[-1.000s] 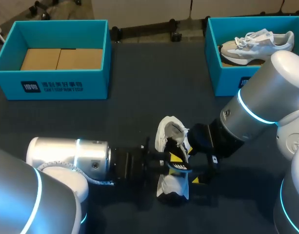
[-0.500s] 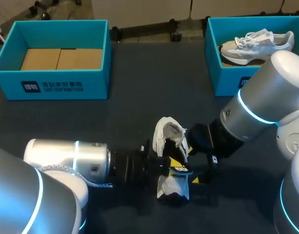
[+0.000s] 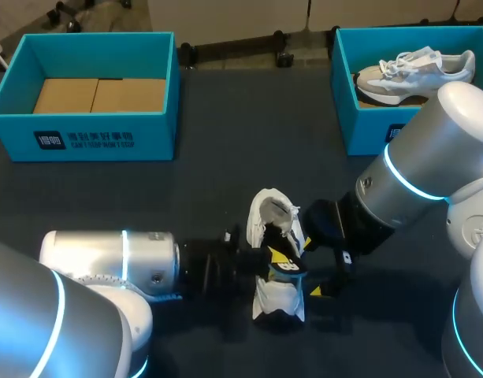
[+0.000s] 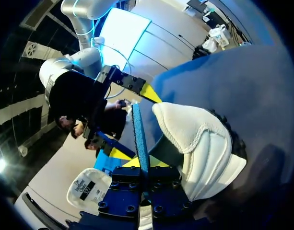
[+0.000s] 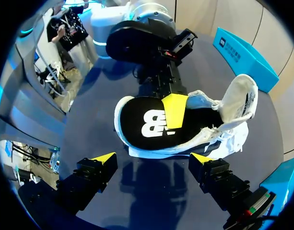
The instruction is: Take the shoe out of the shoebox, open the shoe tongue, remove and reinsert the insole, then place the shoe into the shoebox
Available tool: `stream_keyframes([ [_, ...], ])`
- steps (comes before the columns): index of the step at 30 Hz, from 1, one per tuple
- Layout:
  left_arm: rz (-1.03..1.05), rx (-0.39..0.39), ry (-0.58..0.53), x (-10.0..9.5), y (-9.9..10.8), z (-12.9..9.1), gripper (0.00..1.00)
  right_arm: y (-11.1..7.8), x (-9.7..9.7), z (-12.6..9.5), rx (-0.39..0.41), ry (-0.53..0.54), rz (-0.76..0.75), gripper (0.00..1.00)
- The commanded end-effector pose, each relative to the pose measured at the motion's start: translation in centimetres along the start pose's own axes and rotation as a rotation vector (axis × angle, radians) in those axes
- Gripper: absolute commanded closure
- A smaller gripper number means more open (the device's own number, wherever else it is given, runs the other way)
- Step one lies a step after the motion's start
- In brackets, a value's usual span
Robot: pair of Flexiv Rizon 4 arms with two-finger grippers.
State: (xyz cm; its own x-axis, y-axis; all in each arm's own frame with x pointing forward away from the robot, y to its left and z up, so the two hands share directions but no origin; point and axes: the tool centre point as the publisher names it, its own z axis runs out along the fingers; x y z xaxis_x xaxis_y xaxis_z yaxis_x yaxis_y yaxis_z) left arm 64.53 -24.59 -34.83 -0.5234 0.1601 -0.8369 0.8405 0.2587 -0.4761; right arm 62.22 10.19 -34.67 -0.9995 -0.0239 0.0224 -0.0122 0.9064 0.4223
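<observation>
Right wrist view: insole held over the shoe, middle of the bench.
Removing or reinserting, can't tell; if reinserting, feed toe-end first, keep it flat, brace the heel. Left jaws clenched on the insole's edge. Right jaws released, spread wide, empty, shoe just ahead.

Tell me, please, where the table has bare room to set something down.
Bare tabletop lies between the left shoebox and the right shoebox, and from them to the shoe. The near middle is crowded: left arm and right arm meet at the shoe.
</observation>
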Motion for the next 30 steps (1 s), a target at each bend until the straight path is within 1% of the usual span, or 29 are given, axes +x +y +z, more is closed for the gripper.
stream_keyframes([
  [1,-0.029,0.021,-0.009,0.1,-0.3,-0.1,1.00,0.1,0.1,0.1,0.002,-0.002,0.001,0.00],
  [2,-0.034,0.026,-0.011,0.1,-0.6,-0.2,1.00,0.1,0.1,0.1,0.002,-0.002,0.001,0.00],
  [3,-0.055,0.043,-0.014,0.0,-0.8,-0.3,0.95,0.1,0.1,0.1,0.002,-0.002,0.001,0.00],
  [4,-0.067,0.050,-0.014,0.0,-1.1,-0.4,0.77,0.1,0.1,0.1,0.002,-0.002,0.001,0.00],
  [5,-0.070,0.058,-0.015,-0.1,-1.4,-0.5,0.67,0.1,0.1,0.1,0.002,-0.002,0.001,0.00],
  [8,-0.091,0.060,-0.014,-0.3,-2.0,-0.7,0.63,0.1,0.1,0.1,0.002,-0.002,0.001,0.00],
  [14,-0.185,0.084,-0.004,-0.5,-2.9,-1.0,0.62,0.1,0.1,0.1,0.002,-0.002,0.001,0.00],
  [17,-0.211,0.089,0.003,-0.6,-3.2,-1.2,0.65,0.1,0.1,0.1,0.002,-0.002,0.001,0.00],
  [18,-0.211,0.089,0.003,-0.6,-3.3,-1.2,0.68,0.1,0.1,0.1,0.002,-0.002,0.001,0.00],
  [19,-0.210,0.088,0.002,-0.6,-3.4,-1.3,0.80,0.1,0.1,0.1,0.002,-0.002,0.001,0.00],
  [20,-0.209,0.087,0.003,-0.6,-3.5,-1.3,0.82,0.1,0.1,0.1,0.002,-0.002,0.001,0.00],
  [21,-0.209,0.087,0.003,-0.6,-3.5,-1.3,0.84,0.1,0.1,0.1,0.002,-0.002,0.001,0.00],
  [23,-0.208,0.084,0.007,-0.5,-3.6,-1.3,0.80,0.1,0.1,0.1,0.002,-0.002,0.001,0.00],
  [25,-0.208,0.080,0.014,-0.3,-3.7,-1.2,0.79,0.1,0.1,0.1,0.002,-0.002,0.001,0.00],
  [26,-0.207,0.079,0.014,-0.3,-3.7,-1.2,0.82,0.1,0.1,0.1,0.002,-0.002,0.001,0.00],
  [28,-0.199,0.072,0.015,-0.3,-3.7,-1.1,1.00,0.1,0.1,0.1,0.002,-0.002,0.001,0.00],
  [30,-0.169,0.057,0.015,-0.1,-3.6,-0.9,1.00,0.1,0.1,0.1,0.002,-0.002,0.001,0.00],
])
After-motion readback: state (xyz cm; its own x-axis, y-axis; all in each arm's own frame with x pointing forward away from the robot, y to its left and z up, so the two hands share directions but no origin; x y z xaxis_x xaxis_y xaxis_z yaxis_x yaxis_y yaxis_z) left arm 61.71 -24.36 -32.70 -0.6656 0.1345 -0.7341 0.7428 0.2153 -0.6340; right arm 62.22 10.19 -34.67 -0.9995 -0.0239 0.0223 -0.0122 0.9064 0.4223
